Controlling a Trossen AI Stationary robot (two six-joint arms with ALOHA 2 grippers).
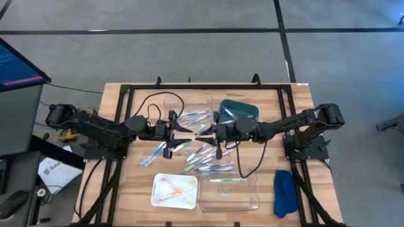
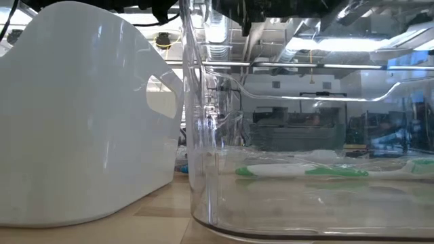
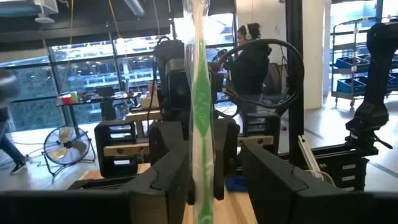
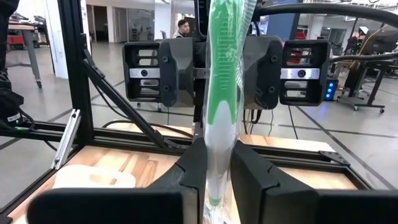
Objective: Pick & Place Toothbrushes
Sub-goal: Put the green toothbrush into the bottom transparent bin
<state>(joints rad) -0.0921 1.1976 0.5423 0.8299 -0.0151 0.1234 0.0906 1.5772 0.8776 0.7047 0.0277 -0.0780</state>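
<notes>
A green-and-white toothbrush in a clear wrapper [image 4: 221, 74] stands upright in the air over the middle of the table, between my two grippers, which face each other. My right gripper [image 4: 217, 171] [image 1: 206, 130] is shut on it. My left gripper [image 3: 214, 168] [image 1: 178, 130] is open, with one finger on each side of the same toothbrush [image 3: 200, 112]; I cannot tell whether it touches. Several loose toothbrushes [image 1: 202, 154] lie flat on the table below. One green toothbrush [image 1: 227, 181] [image 2: 305, 171] lies in the near clear tray [image 1: 252, 195]. My right gripper pinches the toothbrush's white lower handle [image 4: 216, 146] between its two fingers. The fingers come level from the table's right side and lie across the toothbrush. The toothbrush stands upright, its green part above the fingers, lifted clear of the table.
A white tray [image 1: 158, 198] with orange-pink toothbrushes stands at the near edge, left of the clear tray. A second clear tray [image 1: 170, 101] and a dark teal tray [image 1: 243, 110] stand at the far side. A blue cloth [image 1: 284, 192] lies at the near right.
</notes>
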